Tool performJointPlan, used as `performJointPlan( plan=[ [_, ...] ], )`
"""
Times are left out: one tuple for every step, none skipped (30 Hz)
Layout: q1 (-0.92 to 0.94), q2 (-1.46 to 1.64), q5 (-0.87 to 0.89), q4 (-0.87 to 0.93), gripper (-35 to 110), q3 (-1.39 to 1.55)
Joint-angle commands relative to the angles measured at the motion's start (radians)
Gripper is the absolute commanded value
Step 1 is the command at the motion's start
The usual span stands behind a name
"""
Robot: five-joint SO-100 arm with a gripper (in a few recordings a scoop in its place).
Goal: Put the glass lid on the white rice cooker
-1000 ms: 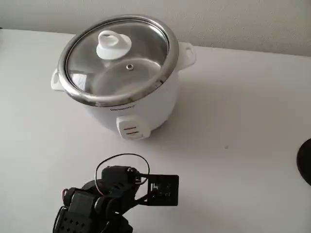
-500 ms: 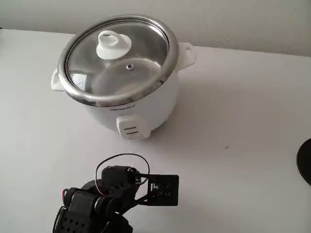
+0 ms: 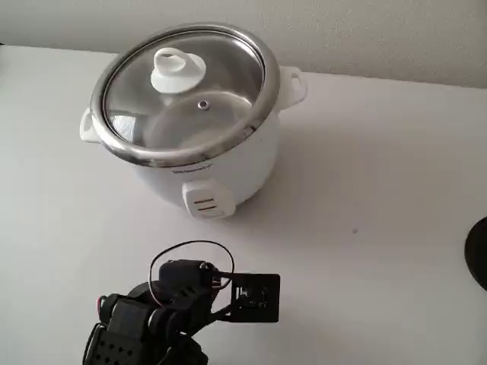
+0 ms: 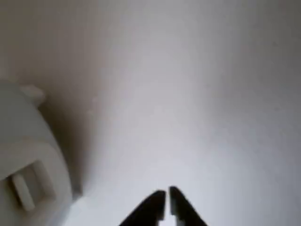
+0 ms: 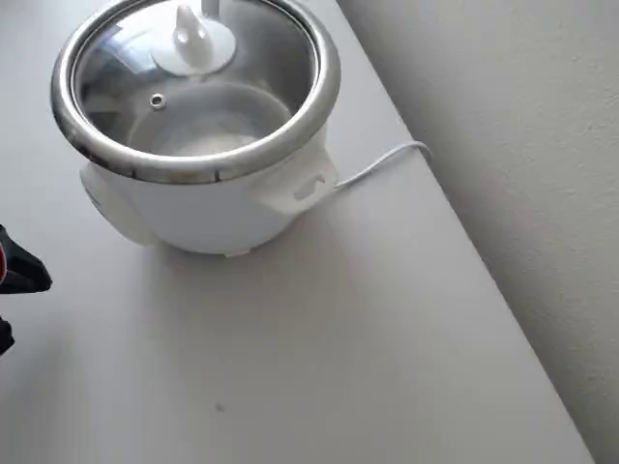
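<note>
the glass lid point(image 3: 183, 91) sits on top of the white rice cooker point(image 3: 221, 163), its metal rim resting on the cooker's steel edge all the way round. the white knob point(image 3: 178, 69) stands at the lid's centre, with the small vent hole point(image 3: 202, 105) just beside it. in the overhead view the lid point(image 5: 193, 82) covers the cooker point(image 5: 218, 208) the same way, and a white cord point(image 5: 382, 162) runs from the cooker's back toward the edge of the counter point(image 5: 319, 358). the cooker stands on the white counter point(image 3: 365, 190) close to the wall point(image 3: 365, 34), its switch panel point(image 3: 207, 203) facing the black arm point(image 3: 163, 319) at the bottom of the fixed view. in the wrist view the hand point(image 4: 166, 201) hangs over bare counter, its two dark fingertips point(image 4: 155, 207) drawn together with nothing between them, well apart from the cooker point(image 4: 28, 169) at the left edge.
</note>
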Motion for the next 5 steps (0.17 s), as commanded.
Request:
performJointPlan(
  plan=[
    [-0.003, 0.012, 0.009, 0.005, 0, 0.0],
    [-0.003, 0.012, 0.009, 0.005, 0, 0.0],
    [-0.003, 0.012, 0.009, 0.005, 0, 0.0],
    [-0.003, 0.012, 0.009, 0.005, 0, 0.0],
    [-0.003, 0.012, 0.009, 0.005, 0, 0.0]
  ],
)
